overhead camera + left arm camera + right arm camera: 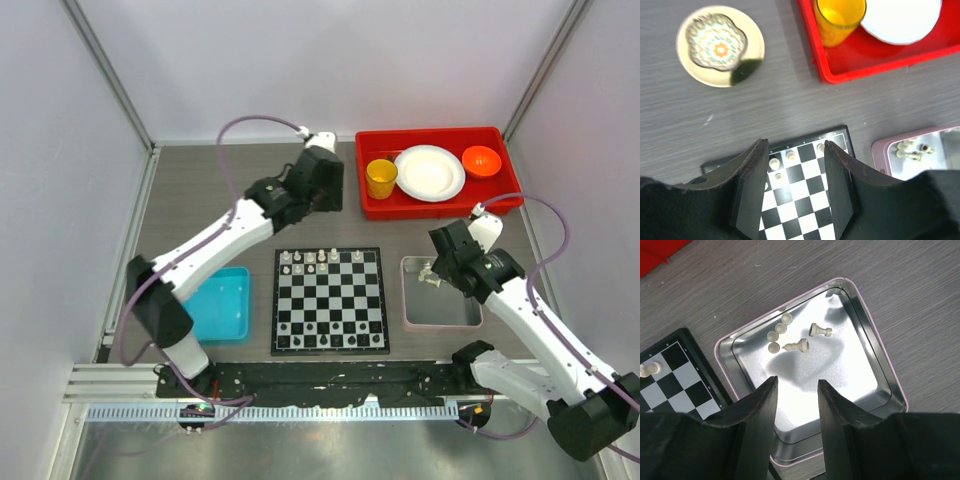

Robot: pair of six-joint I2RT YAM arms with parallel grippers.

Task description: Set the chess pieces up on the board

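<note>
1. Table (200, 190): dark grey wood-grain top, matte, reaching the walls on three sides.
2. Back wall (330, 60), left wall (50, 200), right wall (600, 150): plain pale panels.
3. Left post (110, 72) and right post (545, 65): metal, rising from the table's far corners along the panel seams.
4. Near edge: silver slotted rail (110, 378), white toothed strip (300, 412) just below it, then a brushed metal surface (330, 455).
5. Light: even and soft, shadows faint, dull sheen on the metal.

Three downward views.
Top camera looks down from the near side on the whole grey wood-grain table (200, 190). Left wrist camera faces the far edge of the black-and-white chequered board (795, 200); right wrist camera sits close over the square pink-rimmed metal tray (845, 370); each shows both.
</note>
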